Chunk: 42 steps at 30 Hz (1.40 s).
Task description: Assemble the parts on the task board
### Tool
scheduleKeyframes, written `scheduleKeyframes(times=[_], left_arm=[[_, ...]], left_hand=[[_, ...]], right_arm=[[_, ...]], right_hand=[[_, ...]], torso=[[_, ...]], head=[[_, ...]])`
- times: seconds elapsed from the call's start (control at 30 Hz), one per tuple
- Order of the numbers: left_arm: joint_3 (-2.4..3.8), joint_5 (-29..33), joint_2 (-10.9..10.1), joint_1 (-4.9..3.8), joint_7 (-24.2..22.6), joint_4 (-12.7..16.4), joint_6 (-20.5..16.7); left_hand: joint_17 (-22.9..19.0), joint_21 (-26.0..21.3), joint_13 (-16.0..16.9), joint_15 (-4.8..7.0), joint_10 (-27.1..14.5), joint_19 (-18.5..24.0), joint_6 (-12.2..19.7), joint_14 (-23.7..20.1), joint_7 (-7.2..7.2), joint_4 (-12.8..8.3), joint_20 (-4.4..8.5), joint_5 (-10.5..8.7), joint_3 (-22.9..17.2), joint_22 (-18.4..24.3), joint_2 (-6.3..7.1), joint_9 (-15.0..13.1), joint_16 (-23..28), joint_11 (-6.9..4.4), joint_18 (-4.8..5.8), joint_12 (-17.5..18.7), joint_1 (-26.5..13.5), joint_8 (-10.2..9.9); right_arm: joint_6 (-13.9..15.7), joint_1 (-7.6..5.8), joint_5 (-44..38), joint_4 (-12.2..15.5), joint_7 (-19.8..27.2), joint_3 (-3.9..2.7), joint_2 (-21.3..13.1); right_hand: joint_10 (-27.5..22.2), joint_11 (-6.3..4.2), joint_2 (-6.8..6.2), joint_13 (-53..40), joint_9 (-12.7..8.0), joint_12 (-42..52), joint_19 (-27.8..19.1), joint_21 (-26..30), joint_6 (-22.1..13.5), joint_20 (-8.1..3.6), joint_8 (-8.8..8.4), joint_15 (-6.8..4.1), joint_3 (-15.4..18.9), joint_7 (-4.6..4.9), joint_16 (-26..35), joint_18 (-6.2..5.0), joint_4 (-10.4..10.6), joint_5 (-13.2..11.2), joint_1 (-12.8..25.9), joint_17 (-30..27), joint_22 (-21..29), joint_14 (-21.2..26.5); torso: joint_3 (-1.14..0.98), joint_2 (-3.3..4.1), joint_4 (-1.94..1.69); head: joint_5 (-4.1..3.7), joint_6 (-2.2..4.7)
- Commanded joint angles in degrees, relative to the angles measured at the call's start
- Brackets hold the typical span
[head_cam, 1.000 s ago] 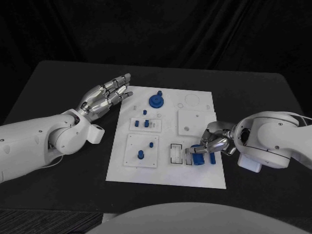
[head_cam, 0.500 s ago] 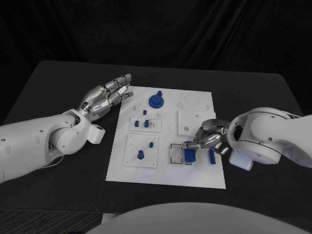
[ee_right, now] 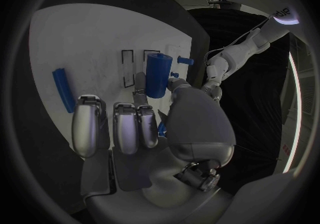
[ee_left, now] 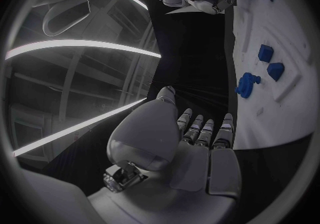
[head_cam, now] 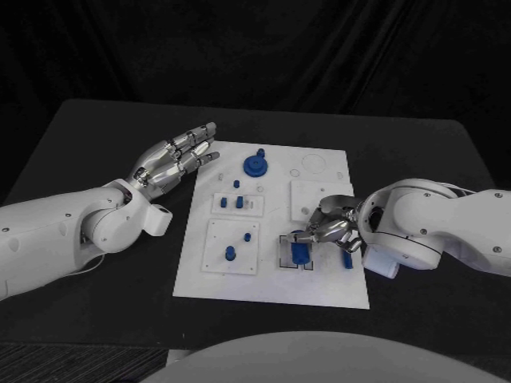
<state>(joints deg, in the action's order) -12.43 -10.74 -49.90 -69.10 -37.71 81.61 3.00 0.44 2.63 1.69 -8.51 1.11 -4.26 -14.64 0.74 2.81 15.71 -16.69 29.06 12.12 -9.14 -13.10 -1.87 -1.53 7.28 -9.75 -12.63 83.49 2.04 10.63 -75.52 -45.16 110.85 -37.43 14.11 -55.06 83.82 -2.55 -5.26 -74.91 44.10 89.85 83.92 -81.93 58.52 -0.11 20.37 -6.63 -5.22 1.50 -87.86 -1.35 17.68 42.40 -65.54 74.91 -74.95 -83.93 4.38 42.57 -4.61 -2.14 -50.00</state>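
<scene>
The white task board (head_cam: 267, 279) lies in the middle of the black table. My right hand (head_cam: 331, 230) pinches a blue cylinder (head_cam: 299, 252) between thumb and fingers, low over the black-outlined rectangular slots (head_cam: 288, 254) near the board's front right. The right wrist view shows the cylinder (ee_right: 156, 74) beyond the fingertips (ee_right: 140, 82), over the slot outlines (ee_right: 128, 68). A blue bar (head_cam: 346, 259) lies flat on the board right of the cylinder; it is the blue bar (ee_right: 63, 89) in the wrist view. My left hand (head_cam: 172, 159) hovers open at the board's far left edge, holding nothing.
A blue round knob (head_cam: 255, 165) stands at the board's far side. Small blue pegs sit in the left insets (head_cam: 239, 201) (head_cam: 231, 253). A raised white square plate (head_cam: 319, 198) lies just beyond the right hand. The left wrist view shows blue parts (ee_left: 247, 85) on the board.
My right hand has carried the blue cylinder leftward, from beside the blue bar to over the rectangular slots. The left hand has stayed still.
</scene>
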Motion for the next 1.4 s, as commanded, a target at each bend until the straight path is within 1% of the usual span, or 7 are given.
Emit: scheduleKeyframes(times=[0.03, 0.27, 0.33, 0.37, 0.73, 1.13, 1.4], left_arm=[[0.05, 0.04, 0.10, 0.09, -0.12, 0.06, 1.05], [0.06, 0.04, 0.07, 0.12, 0.08, 0.03, 1.14], [0.06, 0.04, 0.06, 0.13, 0.13, 0.03, 1.16], [0.06, 0.04, 0.05, 0.14, 0.15, 0.03, 1.17], [0.06, 0.04, -0.01, 0.19, 0.32, 0.11, 1.21], [0.06, 0.04, -0.08, 0.22, 0.60, 0.15, 1.33], [0.06, 0.04, -0.08, 0.24, 0.79, 0.05, 1.51]], left_hand=[[0.09, 0.16, 0.01, -0.33, -0.05, 0.20, -0.30, 0.04, 0.77, -0.11, -0.05, 0.33, -0.44, 0.09, -0.06, -0.08, -0.21, -0.14, -0.04, -0.18, 0.52, 0.02], [0.10, 0.15, 0.01, -0.34, -0.06, 0.22, -0.50, 0.05, 1.03, -0.12, -0.06, 0.33, -0.45, 0.12, -0.05, -0.11, -0.23, -0.26, -0.01, -0.15, 0.53, 0.07], [0.10, 0.15, 0.01, -0.34, -0.06, 0.22, -0.50, 0.05, 1.03, -0.12, -0.06, 0.33, -0.45, 0.12, -0.05, -0.11, -0.23, -0.26, -0.01, -0.15, 0.53, 0.07], [0.10, 0.15, 0.01, -0.34, -0.06, 0.22, -0.50, 0.05, 1.03, -0.12, -0.06, 0.33, -0.45, 0.12, -0.05, -0.11, -0.23, -0.26, -0.01, -0.15, 0.53, 0.07], [0.14, 0.15, 0.01, -0.57, -0.06, 0.22, -0.89, 0.12, 1.54, -0.22, -0.07, 0.41, -0.52, 0.13, -0.01, -0.16, -0.37, -0.56, 0.04, -0.14, 0.64, 0.17], [0.17, 0.16, 0.01, -0.84, -0.04, 0.21, -1.07, 0.19, 1.94, -0.37, -0.08, 0.53, -0.61, 0.15, 0.02, -0.18, -0.47, -0.76, 0.08, -0.16, 0.78, 0.22], [0.18, 0.18, 0.03, -0.95, -0.01, 0.18, -1.38, 0.22, 2.62, -0.64, -0.09, 0.81, -0.78, 0.16, 0.04, -0.22, -0.52, -1.01, 0.13, -0.22, 1.01, 0.29]], right_arm=[[1.14, 0.22, -1.66, -0.10, -0.48, -0.01, 0.33], [0.51, 0.50, -1.78, -0.47, -1.03, -0.01, 0.91], [0.47, 0.60, -1.79, -0.58, -1.10, -0.01, 1.04], [0.39, 0.63, -1.80, -0.64, -1.13, -0.01, 1.09], [-1.50, 0.85, -1.81, -1.01, -1.86, -0.01, 1.47], [-2.03, 0.93, -1.81, -1.21, -2.11, -0.01, 1.60], [-2.06, 0.94, -1.81, -1.26, -1.96, -0.01, 1.54]], right_hand=[[6.18, 0.23, 0.27, -15.09, -0.05, 0.15, 2.29, -0.21, -0.61, 0.23, -0.43, 0.32, -9.86, 0.12, 0.15, -0.63, -10.15, -1.04, 0.59, 10.42, -12.40, -5.24], [6.18, 0.51, 0.83, -15.09, -0.43, 0.15, 2.43, -0.47, -0.87, 0.62, -0.85, 0.71, -8.30, 0.41, 0.14, -0.57, -9.17, -10.52, 2.55, 10.30, -12.50, -5.21], [6.18, 0.56, 0.93, -15.09, -0.49, 0.15, 2.43, -0.47, -0.85, 0.64, -0.89, 0.72, -8.09, 0.46, 0.16, -0.57, -8.96, -11.42, 2.82, 10.25, -12.50, -5.20], [6.18, 0.62, 1.06, -15.09, -0.58, 0.15, 2.43, -0.47, -0.77, 0.70, -0.94, 0.78, -7.56, 0.52, 0.14, -0.57, -8.51, -13.97, 3.45, 10.26, -12.50, -5.20], [6.18, 0.83, 1.29, -15.09, -1.08, 0.15, 2.46, -0.52, -0.70, 0.91, -1.29, 1.00, -5.50, 0.75, 0.16, -0.55, -7.22, -20.20, 5.04, 10.11, -12.52, -5.16], [6.18, 1.00, 2.05, -15.09, -1.92, 0.15, 2.45, -0.41, -0.72, 1.36, -1.64, 1.44, 1.52, 0.97, 0.17, -0.57, -1.66, -38.14, 10.47, 9.87, -12.51, -5.11], [6.18, 1.01, 2.15, -15.09, -2.03, 0.15, 2.54, -0.59, -0.78, 1.42, -1.58, 1.50, 4.91, 0.98, 0.08, -0.52, -1.03, -39.36, 12.65, 10.00, -12.58, -5.13]], torso=[[0.00, 0.02, 0.02], [0.01, -0.02, 0.05], [0.01, -0.03, -0.02], [0.01, -0.02, -0.05], [0.02, -0.04, 0.01], [0.01, -0.02, 0.13], [0.00, -0.01, 0.11]], head=[[-0.09, 0.00], [0.02, 0.00], [-0.04, 0.00], [-0.05, 0.00], [0.12, 0.00], [0.39, 0.00], [0.33, 0.00]])
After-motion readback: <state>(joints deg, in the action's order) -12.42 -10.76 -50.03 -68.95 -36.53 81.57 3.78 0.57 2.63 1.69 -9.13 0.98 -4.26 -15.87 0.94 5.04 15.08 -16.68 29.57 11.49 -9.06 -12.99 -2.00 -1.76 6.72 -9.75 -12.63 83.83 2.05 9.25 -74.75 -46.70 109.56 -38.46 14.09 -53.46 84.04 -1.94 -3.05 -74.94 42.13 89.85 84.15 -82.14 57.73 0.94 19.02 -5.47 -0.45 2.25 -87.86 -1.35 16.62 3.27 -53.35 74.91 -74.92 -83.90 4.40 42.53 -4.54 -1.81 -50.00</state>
